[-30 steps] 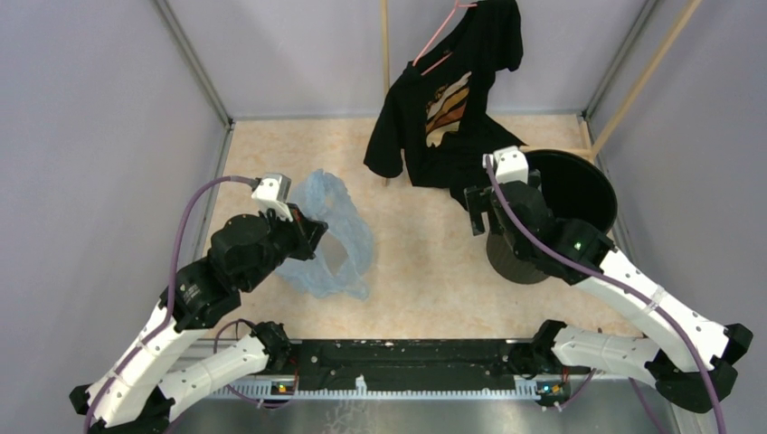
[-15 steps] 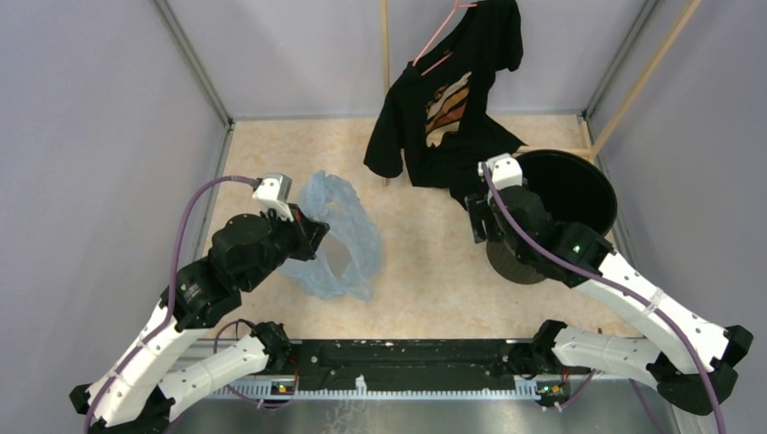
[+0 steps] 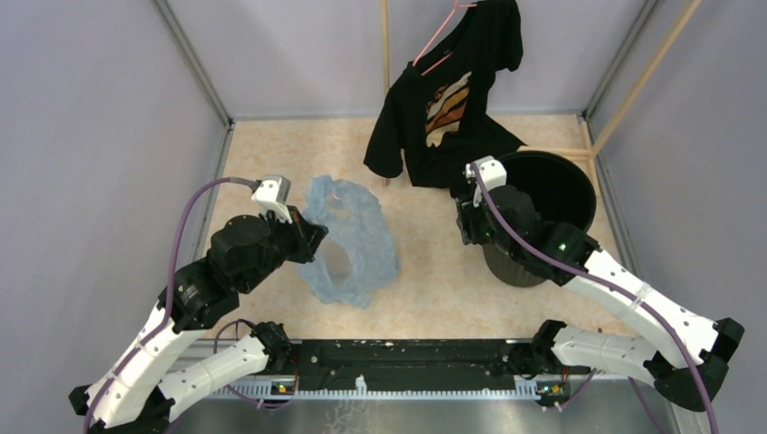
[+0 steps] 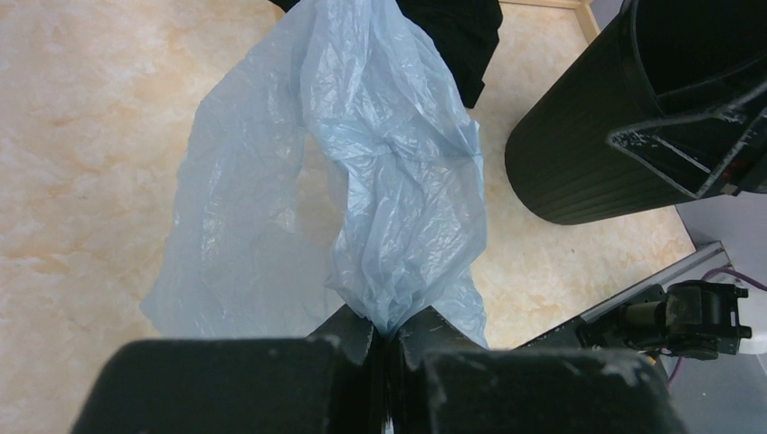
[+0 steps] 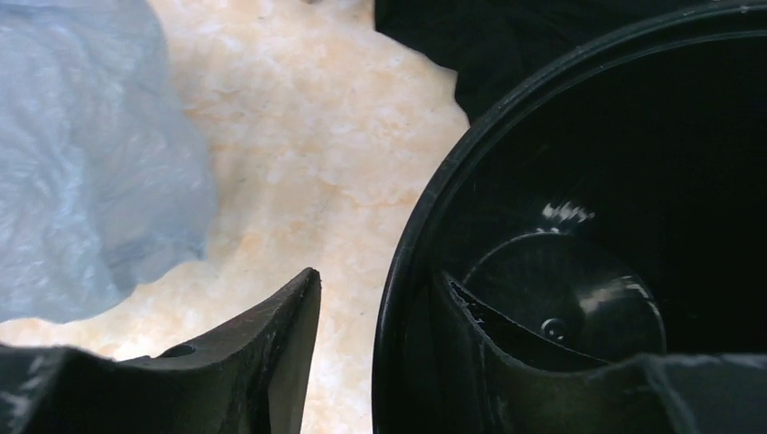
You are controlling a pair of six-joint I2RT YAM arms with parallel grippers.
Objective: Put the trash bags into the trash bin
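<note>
Left claw is pinching tight on a bunched fold of the pale blue trash bag, which is hanging down over the tabletop, off to the left of the trash bin. Right claw is half open and closing, straddling the bin's left rim, one finger inside, one outside.

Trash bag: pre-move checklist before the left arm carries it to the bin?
1. Left fingers shut on trash bag: ok.
2. Bag lifted off the table: ok, most of it hangs in the air.
3. Right fingers placed on trash bin: ok, one inside the rim and one outside, closing.
4. Bin mouth open, nothing seen inside: ok.
5. T-shirt hem clear of bin rim: cannot tell, they overlap in the top view.
</note>
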